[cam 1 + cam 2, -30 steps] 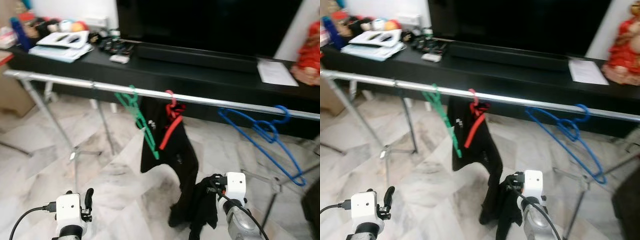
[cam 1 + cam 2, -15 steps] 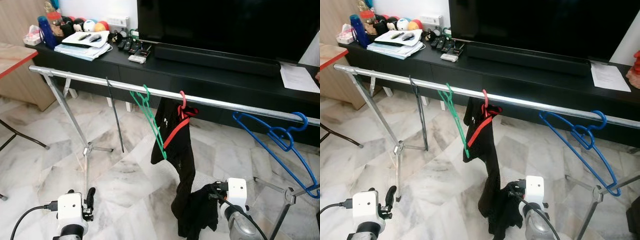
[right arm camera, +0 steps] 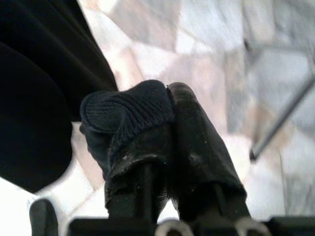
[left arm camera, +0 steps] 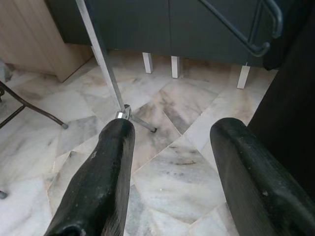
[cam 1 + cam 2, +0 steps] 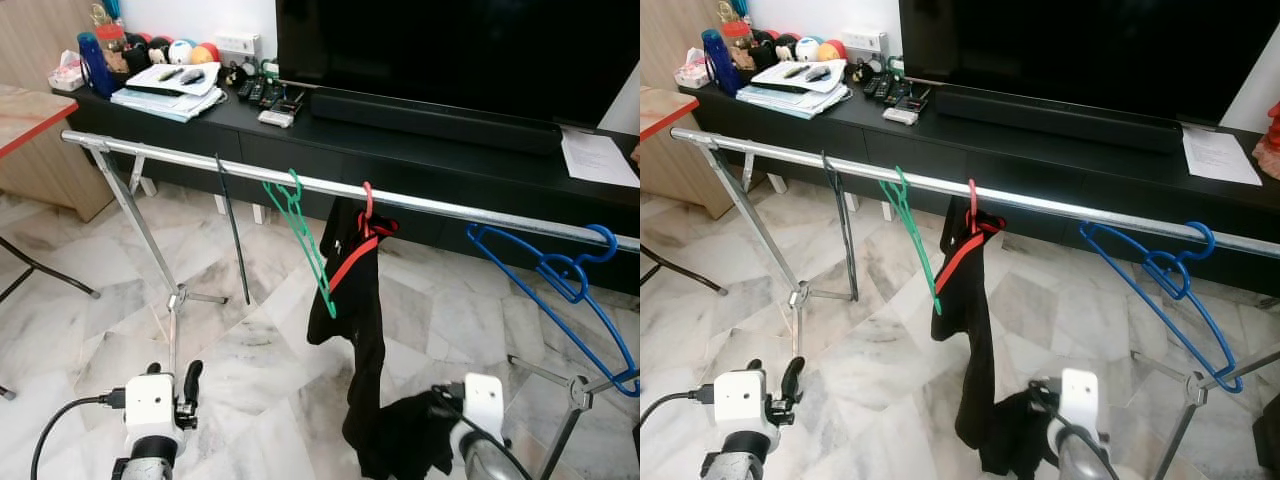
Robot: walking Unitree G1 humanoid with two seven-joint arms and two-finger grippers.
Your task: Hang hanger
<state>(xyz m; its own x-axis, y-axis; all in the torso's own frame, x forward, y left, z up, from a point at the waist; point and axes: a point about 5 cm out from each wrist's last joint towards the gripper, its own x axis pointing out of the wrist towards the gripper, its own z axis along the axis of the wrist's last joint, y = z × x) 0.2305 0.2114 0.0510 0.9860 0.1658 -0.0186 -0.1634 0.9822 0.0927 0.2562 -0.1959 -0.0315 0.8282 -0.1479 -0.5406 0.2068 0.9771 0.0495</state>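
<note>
A silver clothes rail (image 5: 440,205) runs across in front of me. On it hang a thin dark hanger (image 5: 232,230), a green hanger (image 5: 305,235), a red hanger (image 5: 358,235) and a blue hanger (image 5: 570,285). A black garment (image 5: 355,300) is draped on the red hanger, and its lower end is bunched at my right gripper (image 3: 170,101). That gripper is low at the right and shut on the black cloth (image 3: 128,115). My left gripper (image 4: 172,135) is open and empty, low at the left, pointing at the floor near the rail's stand.
A black TV console (image 5: 420,150) with a large TV stands behind the rail, carrying papers, remotes and a bottle. A wooden table (image 5: 25,105) sits at the far left. The rail's stand legs (image 5: 175,295) rest on the marble floor (image 5: 90,300).
The whole picture shifted and sharpened since a second ago, so the camera moved. Since then my right gripper has sunk lower with the cloth, and the left gripper has edged right.
</note>
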